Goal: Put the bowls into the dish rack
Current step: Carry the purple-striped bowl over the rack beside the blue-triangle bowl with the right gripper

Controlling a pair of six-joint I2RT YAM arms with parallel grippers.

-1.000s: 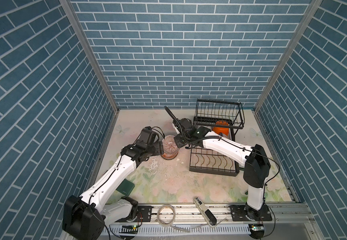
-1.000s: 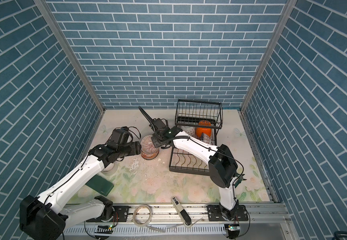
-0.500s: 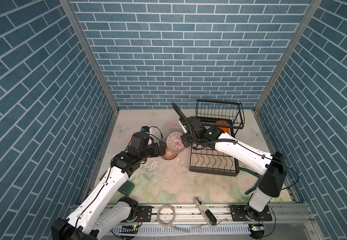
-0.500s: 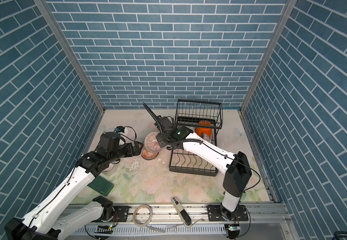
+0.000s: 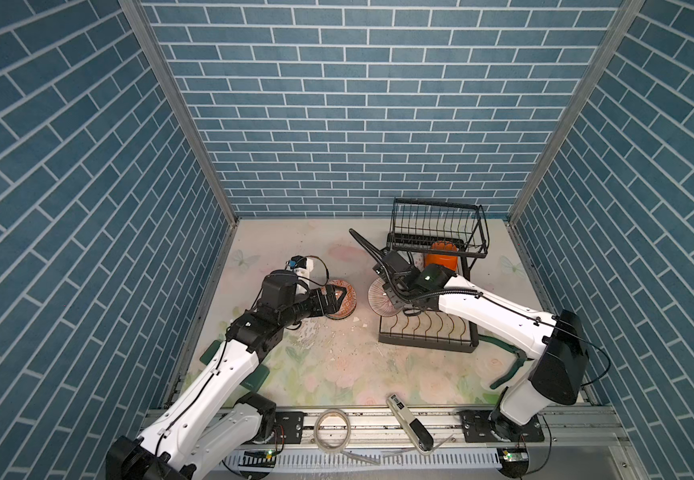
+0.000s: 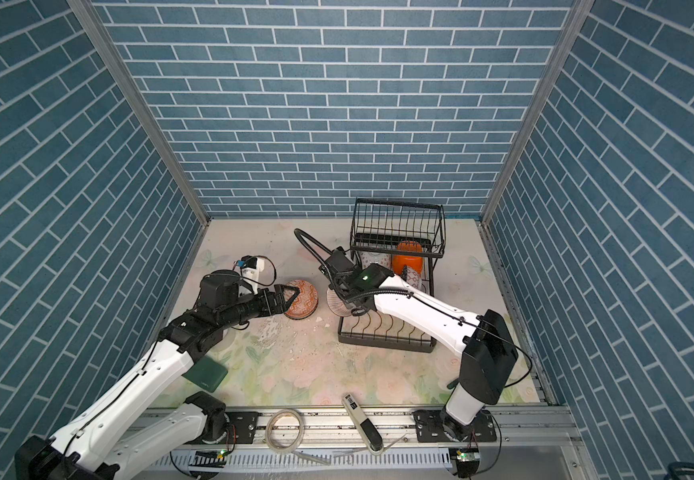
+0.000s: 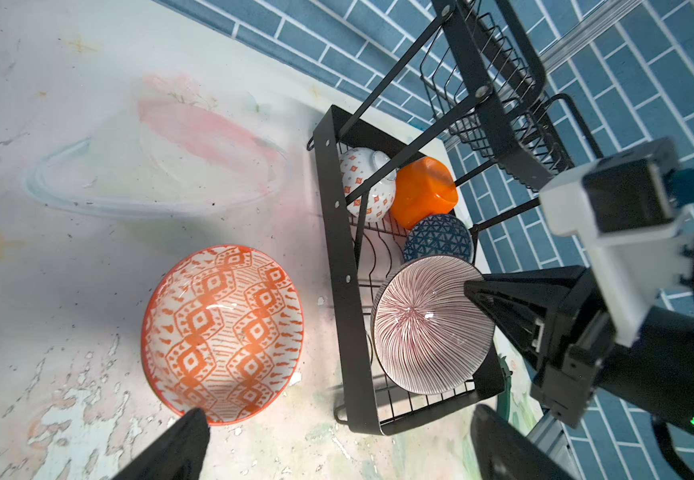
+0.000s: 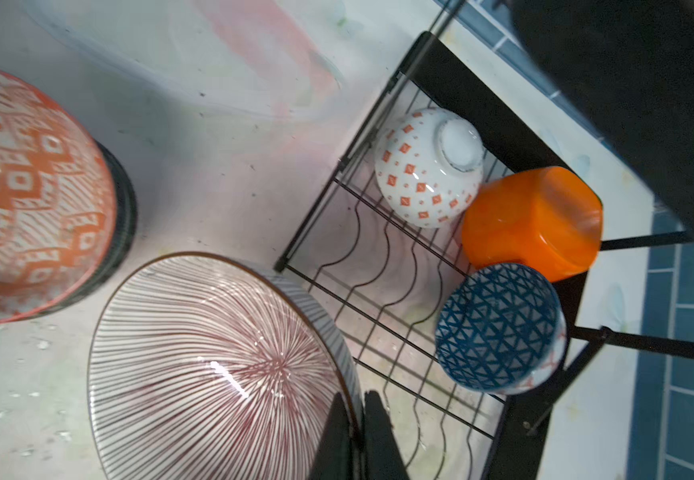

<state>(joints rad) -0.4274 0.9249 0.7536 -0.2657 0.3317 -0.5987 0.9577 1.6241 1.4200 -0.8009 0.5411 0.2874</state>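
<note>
Bowl of white ceramic with fine red radial lines (image 8: 212, 374), tilted on edge at the left side of the black wire two-tier dish rack (image 5: 424, 341). Both wrist views show the right gripper (image 8: 353, 405) pinching its rim. The lower tier holds a white bowl with orange diamonds (image 8: 424, 183), an orange rounded-square plastic bowl (image 8: 532, 220) and a blue triangle-patterned bowl (image 8: 499, 328). The left wrist view shows the left gripper (image 7: 337, 411) spread wide beside an orange-patterned bowl (image 7: 220, 332) on the table (image 5: 337, 374). The right wrist view reveals a dark bowl (image 8: 123, 224) beneath it.
</note>
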